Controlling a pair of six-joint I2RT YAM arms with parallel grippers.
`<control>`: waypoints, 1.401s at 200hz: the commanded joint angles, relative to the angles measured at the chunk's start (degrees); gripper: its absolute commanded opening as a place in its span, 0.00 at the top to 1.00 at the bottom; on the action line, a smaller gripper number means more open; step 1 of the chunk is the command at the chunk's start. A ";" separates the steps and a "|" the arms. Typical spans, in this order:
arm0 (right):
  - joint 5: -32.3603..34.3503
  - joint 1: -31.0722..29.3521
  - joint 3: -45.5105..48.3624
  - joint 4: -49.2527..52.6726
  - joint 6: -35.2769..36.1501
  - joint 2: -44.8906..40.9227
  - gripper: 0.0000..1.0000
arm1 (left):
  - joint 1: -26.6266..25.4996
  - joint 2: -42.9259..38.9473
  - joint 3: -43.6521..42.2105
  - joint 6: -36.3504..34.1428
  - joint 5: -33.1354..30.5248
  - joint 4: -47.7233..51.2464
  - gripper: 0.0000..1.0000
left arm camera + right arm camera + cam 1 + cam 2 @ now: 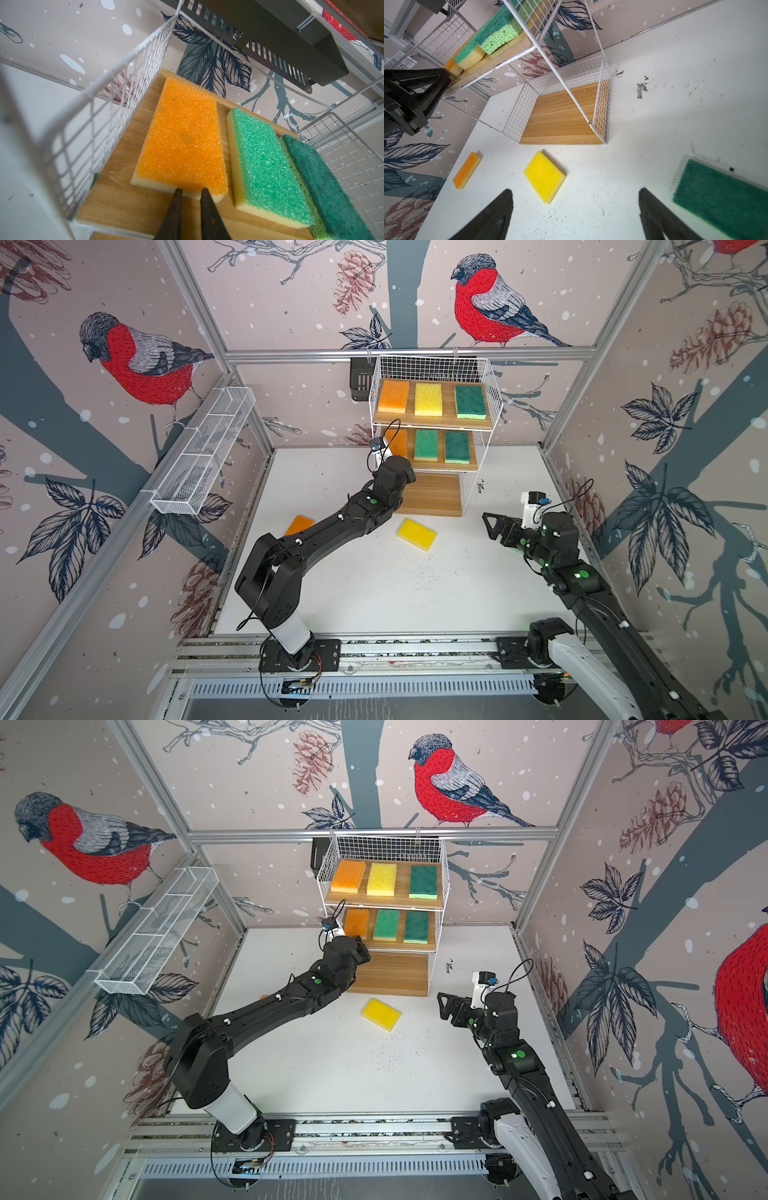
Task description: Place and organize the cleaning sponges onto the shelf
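Note:
The shelf [436, 494] stands at the back of the table. Its top board holds an orange, a yellow and a green sponge. My left gripper [191, 190] is shut, its tips touching the near edge of the orange sponge [182, 141] on the middle board, beside two green sponges [268, 166]. The bottom board [566, 116] is bare. A yellow sponge [417, 534] and an orange sponge [467, 170] lie on the table in front of the shelf. My right gripper [575, 193] hangs open above the table, with a dark green sponge [724, 203] lying beside it.
A long white mesh trough [203, 456] hangs on the left wall rail. A black slotted basket [360, 379] hangs behind the shelf's upper left corner. Aluminium frame posts and patterned walls close in the table on three sides.

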State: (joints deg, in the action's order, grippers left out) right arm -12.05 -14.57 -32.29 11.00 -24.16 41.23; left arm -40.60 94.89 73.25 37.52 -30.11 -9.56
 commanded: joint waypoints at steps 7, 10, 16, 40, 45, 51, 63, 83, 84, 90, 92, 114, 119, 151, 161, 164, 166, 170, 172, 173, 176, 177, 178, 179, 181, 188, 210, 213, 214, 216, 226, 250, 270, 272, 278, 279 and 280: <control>-0.25 -0.02 0.13 -1.50 -0.22 -0.04 0.06 | 0.02 0.20 0.66 0.45 -1.40 0.91 0.81; -0.27 -0.02 0.13 -1.47 -0.23 -0.03 0.06 | 0.05 0.18 0.78 0.57 -1.49 1.01 0.81; -0.16 -0.02 0.21 -1.53 -0.22 -0.08 0.06 | 0.01 0.20 0.76 0.58 -1.77 1.17 0.81; -0.17 -0.02 0.21 -1.56 -0.23 -0.01 0.06 | 0.02 0.33 0.97 0.76 -2.40 1.67 0.80; -0.22 -0.02 0.30 -1.67 -0.19 0.05 0.06 | 0.02 0.33 1.06 0.82 -2.57 1.81 0.80; -0.16 0.06 0.30 -1.67 -0.20 0.00 0.06 | 0.07 0.38 1.12 0.97 -2.77 2.07 0.80; -0.21 -0.02 0.35 -1.60 -0.25 0.02 0.06 | 0.01 0.36 1.14 1.16 -3.20 2.35 0.80; -0.20 0.01 0.39 -1.68 -0.18 0.12 0.06 | 0.01 0.41 1.16 1.42 -3.65 2.78 0.80; -0.22 -0.01 0.39 -1.64 -0.18 0.10 0.06 | 0.05 0.44 1.13 1.51 -3.65 2.79 0.80; -0.22 0.01 0.39 -1.62 -0.18 0.14 0.06 | 0.01 0.46 1.12 1.52 -3.74 2.74 0.80; -0.24 0.00 0.39 -1.63 -0.18 0.09 0.06 | 0.02 0.42 1.06 1.51 -3.73 2.67 0.80; -0.17 0.04 0.43 -1.61 -0.24 0.23 0.06 | 0.06 0.51 1.16 1.51 -4.06 2.80 0.80; -0.25 -0.01 0.45 -1.68 -0.20 0.25 0.06 | 0.11 0.56 1.18 1.53 -4.15 2.87 0.80; -0.22 -0.01 0.48 -1.77 -0.21 0.51 0.06 | 0.17 0.93 1.42 1.42 -4.30 2.95 0.80; -0.22 0.03 0.48 -1.78 -0.24 0.47 0.06 | 0.17 1.02 1.49 1.42 -4.20 2.86 0.80; -0.17 0.03 0.48 -1.77 -0.26 0.49 0.06 | 0.13 1.12 1.51 1.42 -4.19 2.84 0.80; -0.19 -0.01 0.48 -1.73 -0.27 0.44 0.06 | 0.16 1.16 1.47 1.42 -4.24 2.81 0.80; -0.23 -0.02 0.48 -1.76 -0.28 0.49 0.06 | 0.17 1.09 1.53 1.46 -4.26 2.77 0.80; -0.25 -0.02 0.48 -1.73 -0.32 0.46 0.06 | 0.17 1.09 1.49 1.50 -4.26 2.75 0.80; -0.25 -0.02 0.48 -1.75 -0.29 0.49 0.06 | 0.17 1.13 1.52 1.50 -4.26 2.77 0.80; -0.25 0.01 0.48 -1.73 -0.28 0.49 0.06 | 0.17 1.17 1.51 1.52 -4.41 2.75 0.79; -0.25 -0.01 0.48 -1.75 -0.28 0.50 0.06 | 0.17 1.17 1.48 1.60 -4.42 2.73 0.79; -0.25 -0.01 0.48 -1.72 -0.27 0.51 0.06 | 0.17 1.22 1.47 1.64 -4.47 2.76 0.80; -0.25 -0.02 0.48 -1.75 -0.27 0.51 0.06 | 0.17 1.24 1.50 1.62 -4.45 2.73 0.80; -0.25 0.00 0.48 -1.73 -0.32 0.49 0.06 | 0.17 1.25 1.49 1.60 -4.50 2.78 0.79; -0.30 -0.01 0.48 -1.66 -0.27 0.51 0.06 | 0.20 1.25 1.50 1.75 -4.62 2.74 0.79; -0.26 0.01 0.48 -1.62 -0.27 0.48 0.06 | 0.30 1.56 1.63 2.20 -4.68 2.70 0.79; -0.25 -0.02 0.48 -1.61 -0.35 0.48 0.06 | 0.27 1.61 1.64 2.29 -4.62 2.69 0.79; -0.25 -0.02 0.48 -1.61 -0.35 0.50 0.06 | 0.27 1.61 1.63 2.34 -4.61 2.74 0.79; -0.25 -0.02 0.48 -1.60 -0.29 0.44 0.06 | 0.30 1.59 1.74 2.42 -4.65 2.78 0.79; -0.25 -0.01 0.48 -1.71 -0.33 0.58 0.06 | 0.25 1.78 2.03 2.47 -4.65 3.04 0.79; -0.25 -0.02 0.48 -1.78 -0.21 0.57 0.06 | 0.27 2.18 2.70 2.85 -5.07 4.19 0.79; -0.25 -0.03 0.56 -1.75 -0.24 0.58 0.06 | 0.23 1.75 2.39 2.83 -4.57 3.93 0.79; -0.25 0.02 0.50 -1.73 -0.26 0.60 0.06 | 0.25 1.76 2.32 2.93 -4.53 3.87 0.79; -0.25 -0.02 0.48 -1.77 -0.22 0.63 0.06 | 0.26 1.57 2.19 2.92 -4.48 3.86 0.79; -0.25 -0.02 0.48 -1.77 -0.20 0.62 0.06 | 0.30 1.55 2.13 2.92 -4.41 3.86 0.79; -0.25 -0.02 0.48 -1.78 -0.24 0.65 0.06 | 0.24 1.58 2.14 2.91 -4.38 3.85 0.79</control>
State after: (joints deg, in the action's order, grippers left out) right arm -12.12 -14.57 -31.81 10.81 -24.21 41.74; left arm -40.56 96.73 75.53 40.16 -35.18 -7.90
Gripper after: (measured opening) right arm 0.939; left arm 0.209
